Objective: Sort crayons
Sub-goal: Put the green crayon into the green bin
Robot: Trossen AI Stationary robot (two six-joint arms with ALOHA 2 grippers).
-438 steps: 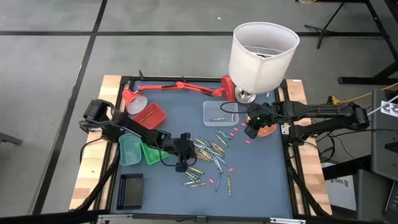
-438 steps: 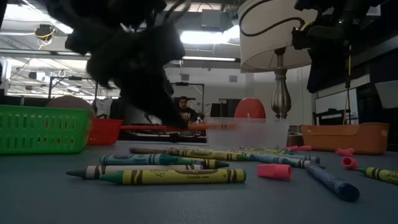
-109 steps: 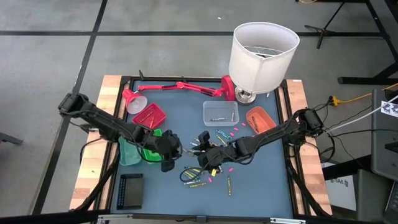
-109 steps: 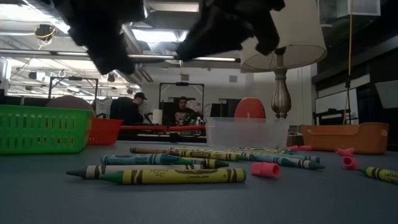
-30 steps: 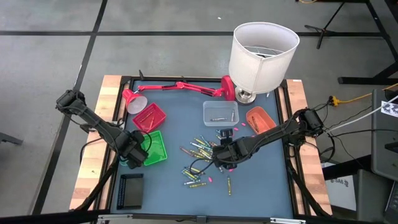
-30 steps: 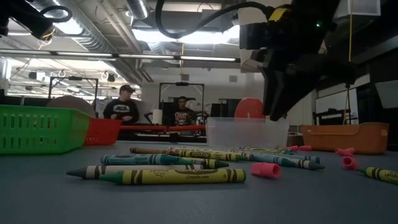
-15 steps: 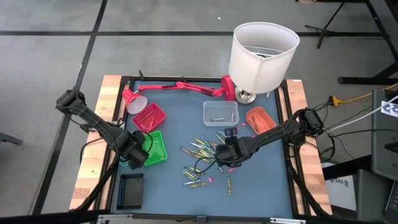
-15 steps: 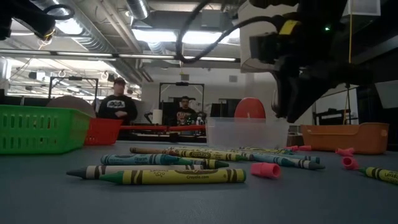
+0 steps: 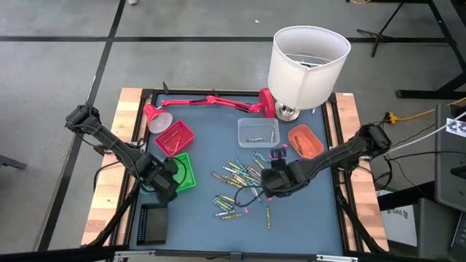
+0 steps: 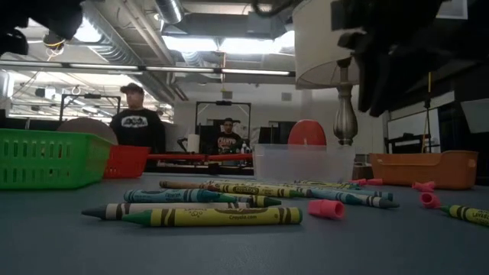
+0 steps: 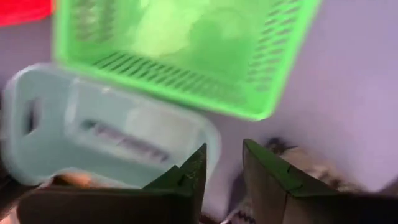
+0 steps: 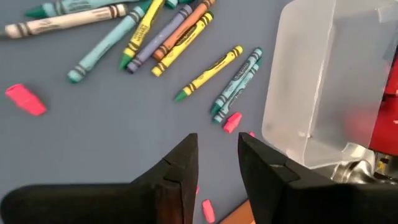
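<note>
Several crayons lie loose in the middle of the blue table; the low view shows them flat on their sides. My left gripper points down at the left, over the near corner of a light blue tray beside the green tray. Its fingers stand apart with nothing between them. A blurred crayon lies in the light blue tray. My right gripper hangs above the table between the crayons and the clear tray. It is open, and a pink bit on the table shows between its fingers.
A clear tray with two crayons, an orange tray and a red tray stand toward the far side. A white-shaded lamp and a red desk lamp line the far edge. Pink bits are scattered; a black tray sits near left.
My right gripper has gone toward the table's near side and a little left, away from the clear tray. My left gripper has tipped, risen and moved well to the left, to the green tray's near corner. A blue crayon has gone from the table; most others have not moved.
</note>
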